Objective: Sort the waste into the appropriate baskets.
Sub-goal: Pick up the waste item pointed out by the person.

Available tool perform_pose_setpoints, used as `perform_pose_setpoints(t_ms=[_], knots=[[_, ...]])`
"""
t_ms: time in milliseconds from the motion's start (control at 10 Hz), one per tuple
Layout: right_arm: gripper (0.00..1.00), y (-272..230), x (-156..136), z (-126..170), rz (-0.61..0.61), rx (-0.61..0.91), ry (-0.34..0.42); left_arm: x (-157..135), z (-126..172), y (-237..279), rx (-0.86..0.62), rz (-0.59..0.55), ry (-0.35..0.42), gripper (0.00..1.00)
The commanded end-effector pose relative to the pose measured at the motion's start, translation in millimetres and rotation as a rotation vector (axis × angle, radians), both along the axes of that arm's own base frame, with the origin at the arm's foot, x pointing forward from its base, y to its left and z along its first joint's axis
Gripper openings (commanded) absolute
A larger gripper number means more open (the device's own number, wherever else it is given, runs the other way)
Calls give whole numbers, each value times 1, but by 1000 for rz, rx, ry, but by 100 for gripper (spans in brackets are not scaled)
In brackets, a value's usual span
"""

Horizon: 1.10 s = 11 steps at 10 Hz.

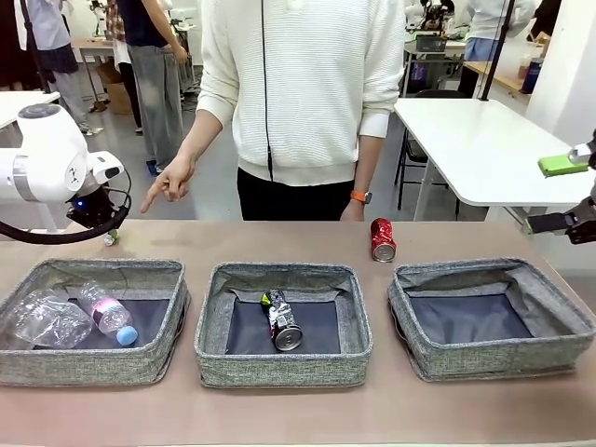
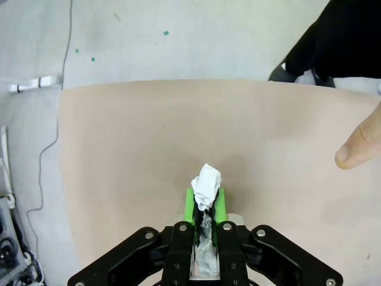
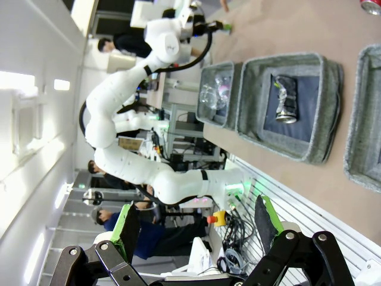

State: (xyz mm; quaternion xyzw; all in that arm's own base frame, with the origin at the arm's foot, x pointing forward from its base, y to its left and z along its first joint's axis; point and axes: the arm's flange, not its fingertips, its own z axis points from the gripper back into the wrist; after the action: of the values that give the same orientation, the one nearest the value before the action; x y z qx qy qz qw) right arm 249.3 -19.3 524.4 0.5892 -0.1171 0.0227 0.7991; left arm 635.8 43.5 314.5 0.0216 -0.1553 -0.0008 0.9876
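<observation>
We see the left claw clamped tight on the crumpled white paper wad, whose tip pokes out past its green pads over the bare table. A person's pointing hand hangs just beside this claw. The right claw gapes wide with nothing between its fingers. The red can lies on its side between the two claws, nearer the right one, beyond the grey baskets.
</observation>
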Motion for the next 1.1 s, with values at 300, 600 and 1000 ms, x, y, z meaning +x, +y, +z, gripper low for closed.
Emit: perform_pose_setpoints(t_ms=[300, 600, 1000], knots=[[100, 3, 3, 3, -6, 5, -17, -67, 39, -5, -12, 50, 132, 0], [100, 3, 3, 3, -6, 5, -17, -209, 184, 6, -275, -175, 7, 0], [100, 3, 3, 3, -6, 5, -17, -222, 215, -4, -384, -9, -202, 0]])
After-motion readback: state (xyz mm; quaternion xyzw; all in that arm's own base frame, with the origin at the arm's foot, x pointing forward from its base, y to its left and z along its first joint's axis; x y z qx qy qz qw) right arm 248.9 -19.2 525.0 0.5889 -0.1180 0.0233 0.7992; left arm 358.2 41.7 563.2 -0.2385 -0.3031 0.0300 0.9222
